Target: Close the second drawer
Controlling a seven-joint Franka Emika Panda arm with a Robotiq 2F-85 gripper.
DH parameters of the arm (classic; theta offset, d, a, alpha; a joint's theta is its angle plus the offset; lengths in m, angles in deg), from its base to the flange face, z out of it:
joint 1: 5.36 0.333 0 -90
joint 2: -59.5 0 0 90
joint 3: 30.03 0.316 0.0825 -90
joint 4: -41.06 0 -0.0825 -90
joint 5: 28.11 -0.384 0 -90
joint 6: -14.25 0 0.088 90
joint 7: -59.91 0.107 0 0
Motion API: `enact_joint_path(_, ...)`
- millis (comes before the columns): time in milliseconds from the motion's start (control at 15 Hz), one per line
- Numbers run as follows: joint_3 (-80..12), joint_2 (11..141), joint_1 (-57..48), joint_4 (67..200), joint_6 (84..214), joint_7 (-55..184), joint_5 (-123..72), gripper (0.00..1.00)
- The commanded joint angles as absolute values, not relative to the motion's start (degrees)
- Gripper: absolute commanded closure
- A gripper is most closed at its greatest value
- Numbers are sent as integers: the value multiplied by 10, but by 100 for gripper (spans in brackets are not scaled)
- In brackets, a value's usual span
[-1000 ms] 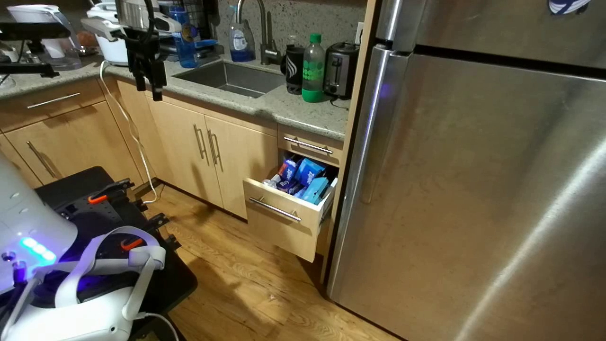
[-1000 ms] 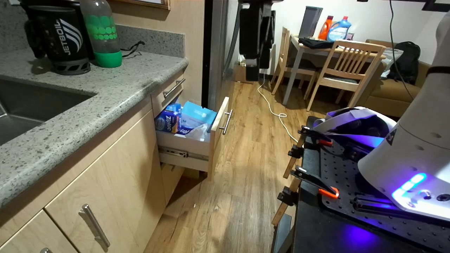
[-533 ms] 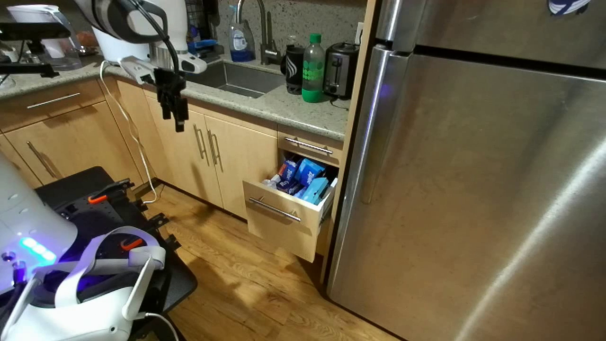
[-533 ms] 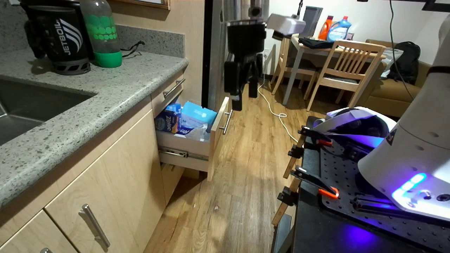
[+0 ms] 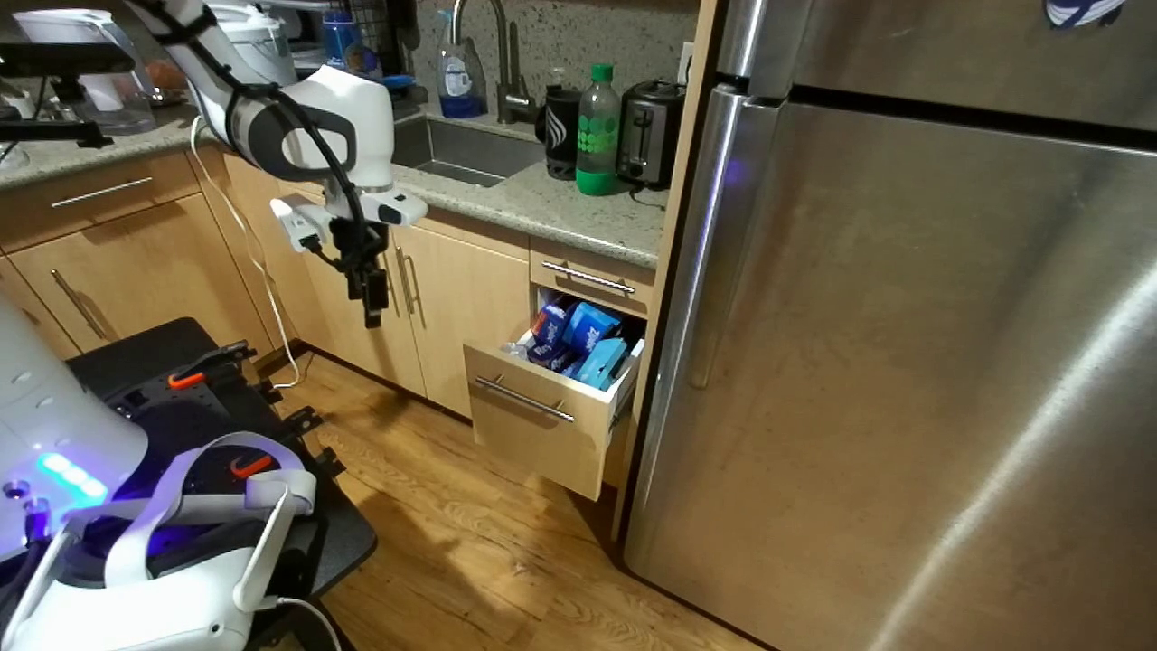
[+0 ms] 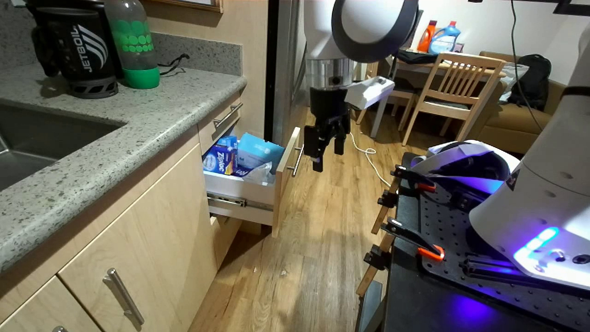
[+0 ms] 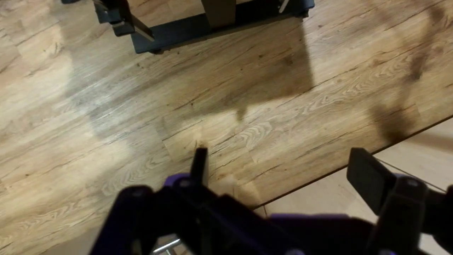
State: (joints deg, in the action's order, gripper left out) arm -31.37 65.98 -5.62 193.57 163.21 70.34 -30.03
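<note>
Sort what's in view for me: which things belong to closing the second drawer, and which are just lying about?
For the job:
second drawer, pulled out
silver bar handle on its front
gripper, open

Just there:
shallower drawer above it
Ziploc box, inside the pulled-out drawer
black Jetboil cup
green-capped bottle
toaster
white headset

A: Room to pass?
B: In an exterior view, the floor (image 6: 327, 221) strip between drawer (image 6: 282, 193) and table (image 6: 428, 304); gripper (image 6: 328, 159) hangs over it, drawer's two o'clock, apart.
A: Blocking?
B: Open drawer, jutting out. Clamps (image 6: 410, 235) along table edge, gripper's four o'clock. In an exterior view, counter (image 5: 533, 203) at drawer's twelve, fridge (image 5: 868, 362) near, three.
</note>
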Motion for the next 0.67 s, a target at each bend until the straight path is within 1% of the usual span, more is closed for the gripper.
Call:
enact_joint_path(0,-343,697,-45,1947,1698,781,-215,0)
enact_joint_path(200,-364,732,-35,1945,1726,805,-175,0)
enact_joint_path(333,-394,762,-14,1939,1745,835,-131,0)
enact_joint_path(600,-397,769,-11,1938,1731,808,-158,0)
